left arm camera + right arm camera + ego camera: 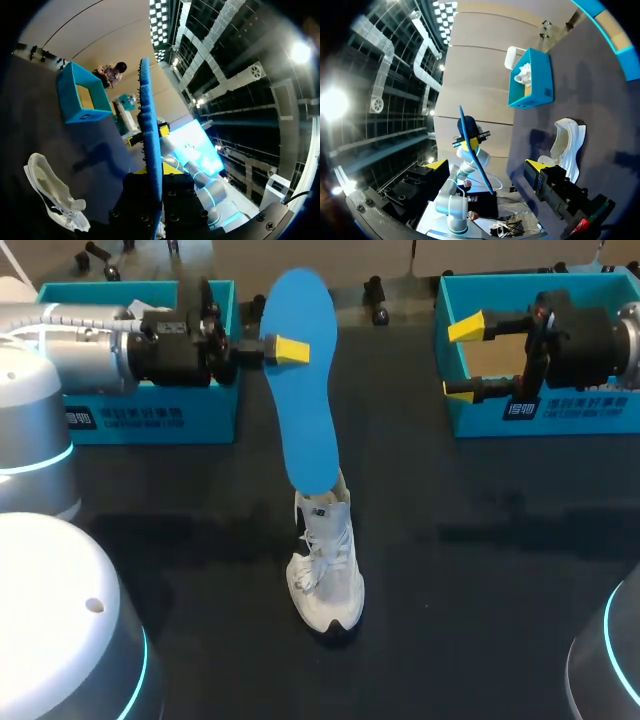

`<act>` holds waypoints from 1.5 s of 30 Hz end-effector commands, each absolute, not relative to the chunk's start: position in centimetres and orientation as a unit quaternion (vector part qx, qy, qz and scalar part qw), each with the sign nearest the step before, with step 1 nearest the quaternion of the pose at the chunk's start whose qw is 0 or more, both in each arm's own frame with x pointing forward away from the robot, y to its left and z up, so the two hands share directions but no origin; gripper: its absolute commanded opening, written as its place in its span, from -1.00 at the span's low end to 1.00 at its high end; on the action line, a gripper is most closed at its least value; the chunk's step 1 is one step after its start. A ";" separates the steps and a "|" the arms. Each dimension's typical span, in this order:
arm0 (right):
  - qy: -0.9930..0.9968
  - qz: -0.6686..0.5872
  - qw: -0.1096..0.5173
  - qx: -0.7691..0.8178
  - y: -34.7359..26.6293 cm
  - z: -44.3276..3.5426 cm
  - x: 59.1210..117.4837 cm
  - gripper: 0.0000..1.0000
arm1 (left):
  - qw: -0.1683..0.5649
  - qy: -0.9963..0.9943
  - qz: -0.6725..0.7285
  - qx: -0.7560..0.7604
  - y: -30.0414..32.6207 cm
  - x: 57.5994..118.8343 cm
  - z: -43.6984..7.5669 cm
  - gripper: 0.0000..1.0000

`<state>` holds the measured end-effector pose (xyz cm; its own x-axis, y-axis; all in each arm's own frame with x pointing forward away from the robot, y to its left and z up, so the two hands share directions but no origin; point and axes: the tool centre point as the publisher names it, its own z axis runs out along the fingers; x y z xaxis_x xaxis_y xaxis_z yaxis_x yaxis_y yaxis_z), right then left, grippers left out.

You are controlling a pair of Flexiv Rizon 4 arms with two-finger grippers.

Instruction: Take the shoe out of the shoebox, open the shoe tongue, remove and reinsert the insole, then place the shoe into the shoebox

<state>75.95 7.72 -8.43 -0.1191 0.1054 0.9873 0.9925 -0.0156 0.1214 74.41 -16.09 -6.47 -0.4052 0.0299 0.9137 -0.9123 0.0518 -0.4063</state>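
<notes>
- The left gripper [276,348] is clamping the blue insole [305,390] narrowly across its thickness, near one edge. Most of the insole's length is hanging away from the fingers, so it is likely flexing and may be slipping or pivoting in that thin pinch.
- The white shoe [325,570] is standing on the table [480,540] below the left gripper and off to one side of it, with nothing holding it. If the insole's lower end is pushed into the opening, the shoe is at risk of sliding or tipping over.
- In the head view the insole's lower end is overlapping the shoe's collar, while the wrist views are suggesting it is hanging clear. I cannot tell which, so judging the entry angle is the weak point: the tip may be catching on the tongue or laces and folding.
- The right gripper [462,360] is hanging with its fingers spread wide and empty, well apart from the shoe, just in front of a blue shoebox [580,412]. It is bracing nothing, and swinging inward carelessly may be knocking that box's wall.
- A soft foam insole is prone to buckling if it is driven in too steeply.
</notes>
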 end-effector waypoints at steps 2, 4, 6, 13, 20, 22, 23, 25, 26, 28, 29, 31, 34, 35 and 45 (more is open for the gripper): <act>-0.549 -0.508 0.436 -0.501 7.9 -8.4 75.9 1.00 | 0.434 -0.588 0.565 0.383 -16.7 74.8 -7.5 -1.00; -0.549 -0.508 0.436 -0.501 7.9 -8.4 75.9 1.00 | 0.438 -0.587 0.561 0.386 -16.9 74.8 -7.9 -1.00; -0.549 -0.508 0.434 -0.501 8.0 -8.4 75.9 1.00 | 0.446 -0.586 0.553 0.390 -17.2 74.8 -8.4 -1.00; -0.561 -0.499 0.413 -0.515 9.1 -7.4 75.1 1.00 | 0.471 -0.569 0.537 0.407 -17.9 75.3 -9.7 -1.00; -0.577 -0.473 0.371 -0.553 10.4 -5.9 74.0 1.00 | 0.488 -0.557 0.525 0.419 -18.4 75.9 -11.0 -1.00; -0.580 -0.466 0.360 -0.563 10.6 -5.6 73.8 1.00 | 0.488 -0.557 0.526 0.419 -18.6 76.0 -11.2 -1.00; -0.582 -0.463 0.351 -0.570 10.8 -5.3 73.6 1.00 | 0.488 -0.558 0.525 0.419 -18.7 76.1 -11.4 -1.00; -0.587 -0.451 0.335 -0.583 11.0 -4.9 73.4 1.00 | 0.493 -0.554 0.521 0.423 -18.8 76.2 -11.5 -1.00; -0.591 -0.443 0.328 -0.590 11.2 -4.6 73.3 1.00 | 0.493 -0.554 0.520 0.424 -18.9 76.2 -11.6 -1.00; -0.599 -0.426 0.315 -0.600 11.5 -4.1 73.2 1.00 | 0.498 -0.550 0.515 0.429 -19.0 76.3 -11.8 -1.00; -0.603 -0.419 0.310 -0.605 11.6 -3.8 73.2 1.00 | 0.499 -0.551 0.513 0.429 -19.1 76.3 -11.9 -1.00; -0.609 -0.404 0.296 -0.615 11.8 -3.2 73.2 1.00 | 0.509 -0.547 0.505 0.431 -19.2 76.2 -12.0 -1.00; -0.613 -0.376 0.279 -0.636 12.0 -2.5 73.2 1.00 | 0.514 -0.553 0.500 0.425 -19.3 76.2 -12.3 -1.00; -0.614 -0.366 0.273 -0.643 12.1 -2.4 73.2 1.00 | 0.509 -0.555 0.501 0.426 -19.4 76.2 -12.4 -1.00; -0.641 -0.270 0.201 -0.690 12.7 -1.5 73.1 1.00 | 0.505 -0.554 0.503 0.429 -19.4 76.3 -12.5 -1.00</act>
